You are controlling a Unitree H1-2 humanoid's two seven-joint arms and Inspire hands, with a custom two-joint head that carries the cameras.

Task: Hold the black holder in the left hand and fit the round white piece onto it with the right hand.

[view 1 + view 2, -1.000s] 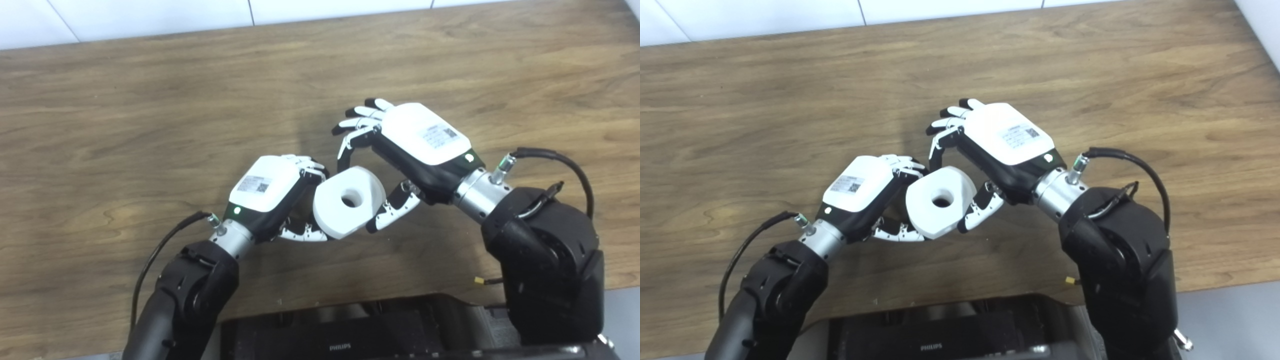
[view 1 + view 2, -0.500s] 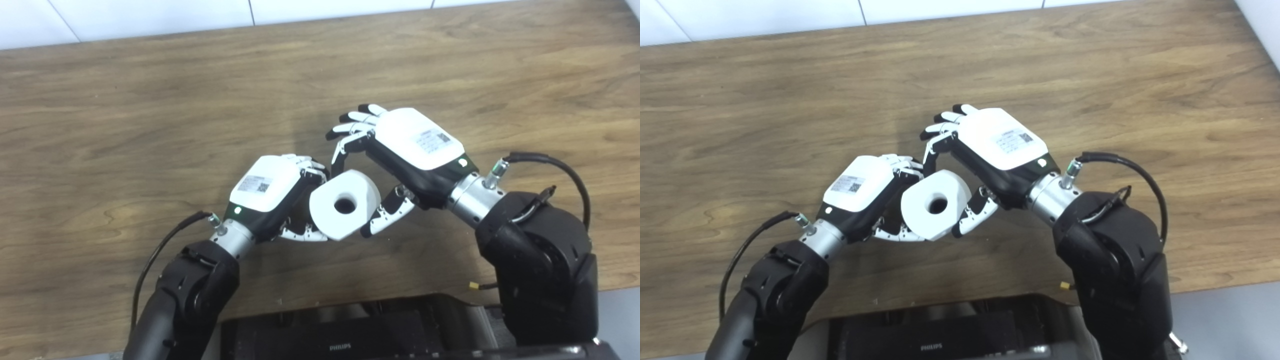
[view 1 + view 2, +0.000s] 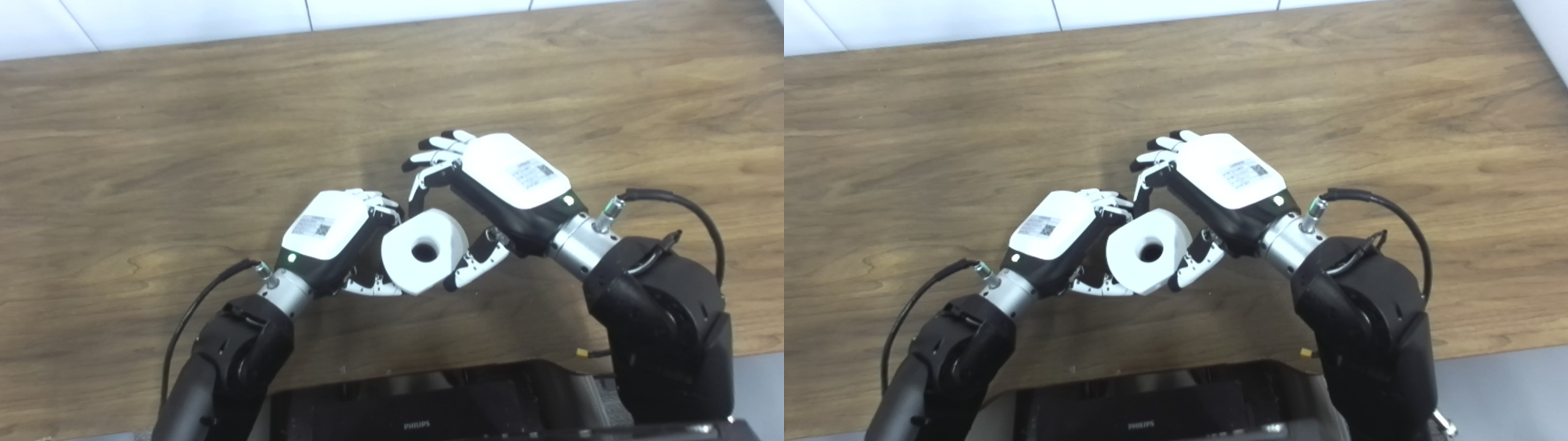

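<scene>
The round white piece (image 3: 422,250), a thick ring with a dark centre hole, hangs above the wooden table (image 3: 153,141) between my two hands. My right hand (image 3: 511,174) grips it from the right. Its thumb (image 3: 474,266) presses the lower right rim and a curled finger (image 3: 422,184) reaches down to the top rim. My left hand (image 3: 331,229) is closed tight against the piece's left side. The black holder is hidden behind that hand and the piece. The piece's hole faces up toward me in both eye views.
A dark box (image 3: 422,413) with a Philips label overlaps the table's near edge. A white wall (image 3: 184,18) runs along the table's far edge. A black cable (image 3: 680,202) loops off the right wrist and another (image 3: 196,306) off the left.
The right hand and the white piece shifted a little left and down toward the left hand, then eased back slightly right. The left hand has stayed still.
</scene>
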